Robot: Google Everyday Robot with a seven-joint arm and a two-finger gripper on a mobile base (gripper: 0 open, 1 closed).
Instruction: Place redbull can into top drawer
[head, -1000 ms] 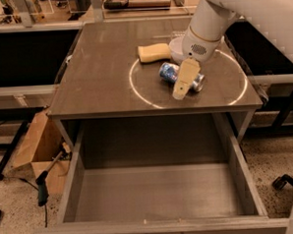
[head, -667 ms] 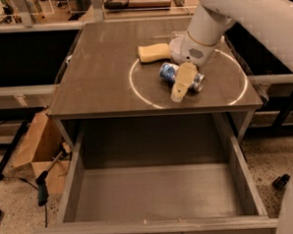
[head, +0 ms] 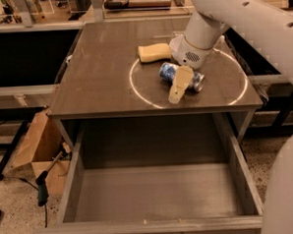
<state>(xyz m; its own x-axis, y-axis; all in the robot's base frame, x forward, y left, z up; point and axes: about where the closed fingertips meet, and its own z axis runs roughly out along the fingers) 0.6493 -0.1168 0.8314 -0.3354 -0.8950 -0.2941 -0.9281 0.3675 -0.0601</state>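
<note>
The redbull can lies on its side on the brown cabinet top, inside a white circle mark. It is blue and silver, with its shiny end to the right. My gripper hangs from the white arm right over the can. It is open, with one tan finger across the can's front. The top drawer is pulled out below the cabinet top, and its grey floor is bare.
A cardboard box and a hand tool lie on the floor left of the drawer. Dark benches stand to the left and behind. The robot's white body fills the lower right.
My gripper has shifted slightly left and lower over the can. The can has stayed where it was, and the drawer is unchanged.
</note>
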